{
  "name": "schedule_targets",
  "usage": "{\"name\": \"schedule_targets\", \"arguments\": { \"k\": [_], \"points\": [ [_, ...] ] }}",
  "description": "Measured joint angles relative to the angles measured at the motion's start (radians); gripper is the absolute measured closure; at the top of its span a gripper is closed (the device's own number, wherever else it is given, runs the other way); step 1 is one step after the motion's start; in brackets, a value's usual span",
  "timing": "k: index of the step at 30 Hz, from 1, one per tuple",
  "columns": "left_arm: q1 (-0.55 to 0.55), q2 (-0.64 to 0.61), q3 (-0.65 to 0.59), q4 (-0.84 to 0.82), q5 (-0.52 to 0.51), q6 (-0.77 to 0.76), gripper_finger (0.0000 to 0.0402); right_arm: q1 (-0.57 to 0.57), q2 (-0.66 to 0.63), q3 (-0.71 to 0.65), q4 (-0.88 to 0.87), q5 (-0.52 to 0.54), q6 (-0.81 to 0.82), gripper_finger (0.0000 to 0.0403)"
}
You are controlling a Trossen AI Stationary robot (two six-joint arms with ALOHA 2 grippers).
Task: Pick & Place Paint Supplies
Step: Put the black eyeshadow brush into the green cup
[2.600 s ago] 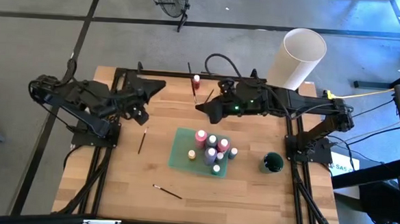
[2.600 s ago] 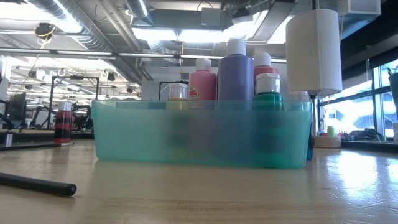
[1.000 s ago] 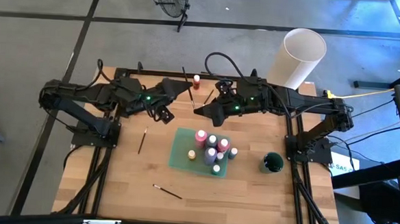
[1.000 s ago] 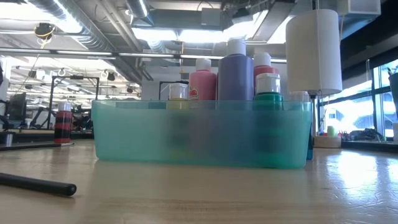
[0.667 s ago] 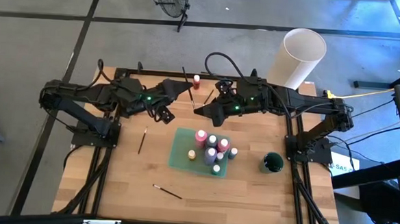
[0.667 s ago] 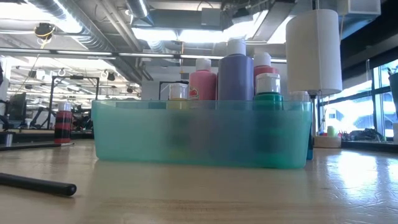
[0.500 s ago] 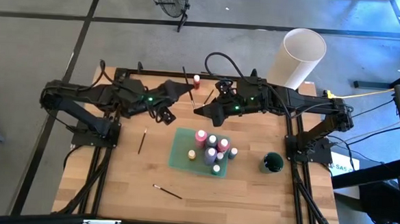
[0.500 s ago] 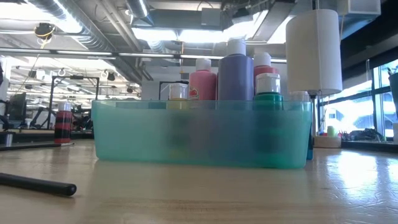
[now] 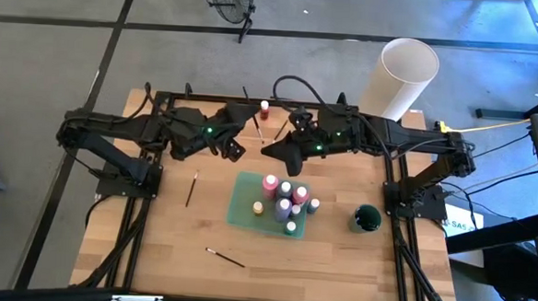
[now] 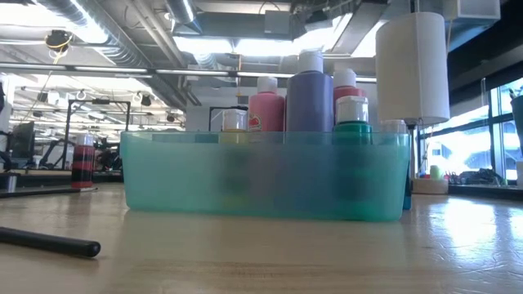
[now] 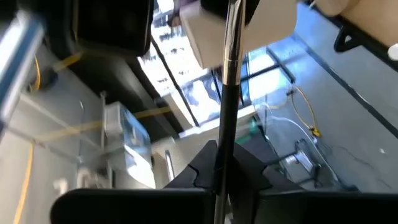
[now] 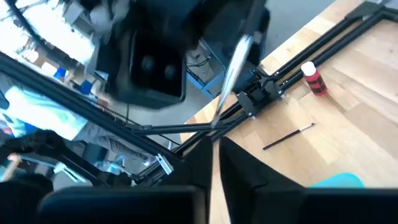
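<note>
Even, soft light falls from above in the high view; the wooden worktop (image 9: 328, 264) is evenly lit and the arms cast only faint shadows on it. In the low view, bright ceiling lamps and a window at the right edge glare white, and the near worktop surface shows a pale sheen. The translucent teal tray (image 10: 265, 175) there blurs the bottles behind its wall. Both wrist views are smeared by motion blur, with washed-out windows behind; the brush (image 11: 229, 74) handle catches a bright highlight.
</note>
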Motion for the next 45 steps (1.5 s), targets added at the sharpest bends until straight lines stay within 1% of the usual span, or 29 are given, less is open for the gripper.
{"name": "schedule_targets", "arguments": {
  "k": [3,6,8,10,11,13,15,17,20,23,24,26,29,32,38,41,45],
  "points": [
    [0.0,-0.008,0.0,-0.01,-0.045,-0.059,0.039,0.006,0.0,0.0,0.002,-0.004,-0.039,0.035],
    [0.0,-0.024,0.002,-0.027,-0.052,-0.174,0.039,0.008,0.0,0.0,0.002,-0.018,-0.076,0.0318],
    [0.0,-0.037,0.025,-0.072,-0.043,-0.316,0.039,0.008,0.0,0.0,0.007,-0.048,-0.106,0.0295],
    [0.0,-0.055,0.062,-0.156,0.007,-0.508,0.039,0.009,0.0,0.0,0.009,-0.056,-0.146,0.0273],
    [0.001,-0.063,0.085,-0.203,0.055,-0.62,0.039,0.01,0.0,0.0,0.014,-0.056,-0.17,0.0264],
    [0.013,-0.076,0.13,-0.281,0.202,-0.857,0.039,0.011,-0.003,0.0,0.035,-0.059,-0.232,0.0249],
    [0.04,-0.083,0.169,-0.327,0.395,-1.077,0.039,0.012,-0.009,0.0,0.068,-0.058,-0.304,0.024],
    [0.074,-0.093,0.185,-0.332,0.573,-1.264,0.039,0.015,-0.015,0.0,0.105,-0.058,-0.388,0.0236],
    [0.134,-0.095,0.188,-0.309,0.808,-1.495,0.039,0.029,-0.027,0.0,0.174,-0.047,-0.548,0.0239],
    [0.186,-0.081,0.188,-0.311,0.977,-1.654,0.0389,0.049,-0.04,0.0,0.255,-0.043,-0.714,0.0245],
    [0.198,-0.073,0.188,-0.31,1.017,-1.693,0.0389,0.056,-0.041,0.0,0.279,-0.034,-0.764,0.0247],
    [0.211,-0.055,0.188,-0.311,1.065,-1.738,0.0388,0.071,-0.042,0.0,0.319,0.028,-0.825,0.0251],
    [0.206,-0.038,0.188,-0.296,1.075,-1.744,0.0387,0.085,-0.042,0.0,0.351,0.155,-0.835,0.0257],
    [0.188,-0.02,0.188,-0.27,1.077,-1.746,0.0387,0.086,-0.042,0.0,0.355,0.224,-0.835,0.0258],
    [0.171,-0.002,0.188,-0.245,1.058,-1.747,0.0386,0.077,-0.041,0.0,0.342,0.206,-0.781,0.0247],
    [0.171,0.007,0.188,-0.23,1.056,-1.753,0.0386,0.077,-0.041,0.0,0.338,0.162,-0.775,0.0233],
    [0.171,0.019,0.188,-0.196,1.052,-1.754,0.0385,0.077,-0.041,0.0,0.33,0.156,-0.738,0.0212]
  ]
}}
